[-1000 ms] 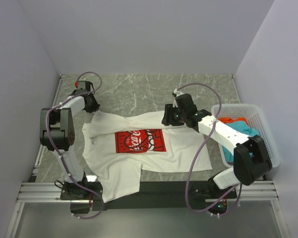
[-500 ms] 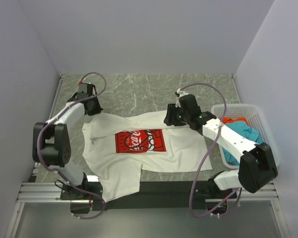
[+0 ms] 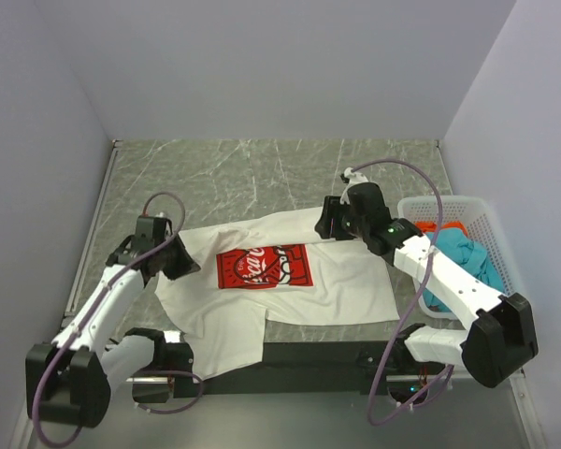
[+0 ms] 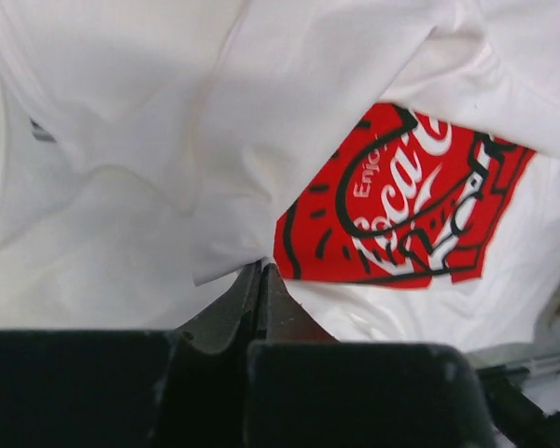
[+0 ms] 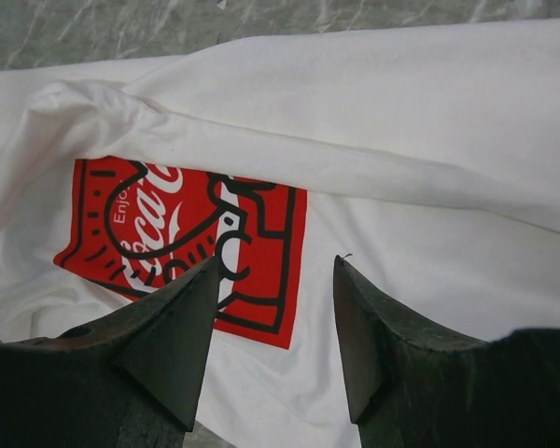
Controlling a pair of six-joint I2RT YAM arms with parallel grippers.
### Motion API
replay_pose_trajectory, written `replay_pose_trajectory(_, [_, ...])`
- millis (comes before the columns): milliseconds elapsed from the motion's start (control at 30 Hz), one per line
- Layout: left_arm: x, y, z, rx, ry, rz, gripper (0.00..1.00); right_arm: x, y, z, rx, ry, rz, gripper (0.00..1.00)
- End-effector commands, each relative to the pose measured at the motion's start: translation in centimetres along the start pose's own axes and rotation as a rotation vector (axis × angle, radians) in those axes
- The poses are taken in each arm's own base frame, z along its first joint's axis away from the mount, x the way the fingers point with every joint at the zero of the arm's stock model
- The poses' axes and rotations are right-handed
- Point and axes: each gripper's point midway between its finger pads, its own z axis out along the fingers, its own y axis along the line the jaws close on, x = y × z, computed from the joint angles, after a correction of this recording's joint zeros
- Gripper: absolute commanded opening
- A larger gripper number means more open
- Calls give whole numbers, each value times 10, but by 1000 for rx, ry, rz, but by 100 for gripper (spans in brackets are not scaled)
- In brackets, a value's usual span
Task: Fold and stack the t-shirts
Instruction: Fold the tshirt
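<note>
The white t-shirt (image 3: 341, 281) with the red Coca-Cola print (image 3: 265, 267) lies spread on the grey marbled table. My left gripper (image 3: 185, 266) is shut on a folded-over flap of its left edge. In the left wrist view the shut gripper (image 4: 261, 273) pinches a white cloth corner beside the print (image 4: 406, 201). My right gripper (image 3: 325, 224) hovers open over the shirt's far right edge. In the right wrist view the open gripper (image 5: 275, 266) holds nothing, with white cloth and the print (image 5: 182, 233) below it. The teal shirt (image 3: 460, 253) and the red-orange shirt (image 3: 430, 227) lie in the basket.
A white mesh basket (image 3: 507, 271) stands at the right edge of the table. Bare marbled tabletop (image 3: 262, 168) lies beyond the shirt. The shirt's near left part (image 3: 220, 341) hangs over the front rail. Grey walls close in on both sides.
My left arm has swung from the far left corner toward the near side. My right gripper has shifted slightly right.
</note>
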Motion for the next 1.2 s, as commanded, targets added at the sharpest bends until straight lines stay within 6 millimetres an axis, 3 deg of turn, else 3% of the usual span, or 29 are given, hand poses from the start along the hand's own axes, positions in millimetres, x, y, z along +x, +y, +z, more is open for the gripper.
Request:
replay_pose_trajectory(0, [33,-11,-14,111,82,-103,1,-3,1,-11,-2,-32,11,59])
replay_pose_trajectory(200, [55,-13,-39,164,99,-192,3,0,-3,-17,17,-38,16,59])
replay_pose_trajectory(400, [56,-10,-65,160,44,-199,9,3,-19,-15,87,-52,47,61])
replay_pose_trajectory(467, [57,-9,-74,152,33,-185,16,2,-24,-14,107,-57,63,61])
replay_pose_trajectory(533, [53,-8,-82,142,7,-170,35,-1,-32,-12,130,-61,85,61])
replay_pose_trajectory(567, [51,-8,-85,142,-6,-164,39,-3,-34,-12,134,-66,95,61])
replay_pose_trajectory(600, [46,-11,-91,152,-30,-156,43,-7,-42,-11,150,-79,117,62])
replay_pose_trajectory(633, [39,-9,-93,130,-65,-155,58,-9,-45,-11,153,-83,130,62])
replay_pose_trajectory(667, [33,-8,-95,121,-91,-157,63,-13,-46,-10,142,-91,150,62])
replay_pose_trajectory(800, [-5,-7,-85,58,-218,-195,72,-23,-61,4,148,-65,222,60])
replay_pose_trajectory(867, [-27,-10,-76,45,-282,-206,72,-32,-69,13,162,-58,244,60])
replay_pose_trajectory(933, [-50,7,-59,-73,-354,-221,71,-43,-77,16,173,-69,268,60])
replay_pose_trajectory(967, [-67,5,-55,-76,-401,-222,71,-44,-82,23,181,-61,281,60])
replay_pose_trajectory(1033, [-81,22,-36,-158,-406,-236,68,-57,-90,26,192,-85,310,59])
replay_pose_trajectory(1167, [-110,32,-10,-204,-401,-230,65,-63,-105,47,214,-66,361,59])
